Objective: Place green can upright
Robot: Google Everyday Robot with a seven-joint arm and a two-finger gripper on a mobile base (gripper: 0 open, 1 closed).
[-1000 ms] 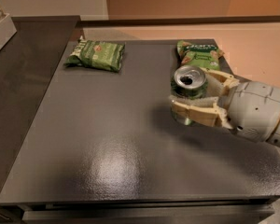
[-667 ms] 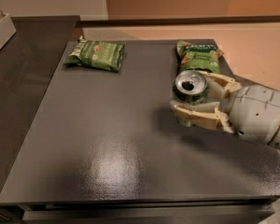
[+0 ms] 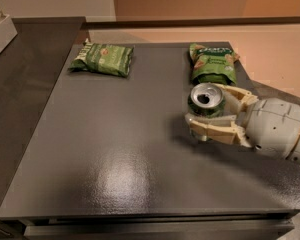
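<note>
Gripping: gripper [image 3: 200, 109] in from the right edge, pale fingers [image 3: 210, 129] pinched onto the green can [image 3: 206, 100], one on each side, nothing else held.
Can vs gripper: right between the fingers, silver pull-tab top facing up, looks upright or close to it.
Can vs table: over the right part of the dark table [image 3: 115, 159]; can't tell if the base is touching down yet.
Tip risk: probably topples or rolls if let go while tilted or hovering.
Knock risk: could get dragged over by a finger on the way out if opened too little.
Neighbour: snack bag [image 3: 212, 63] just behind the can, likely trouble if nudged back; other bag [image 3: 102, 59] well apart, far left.
</note>
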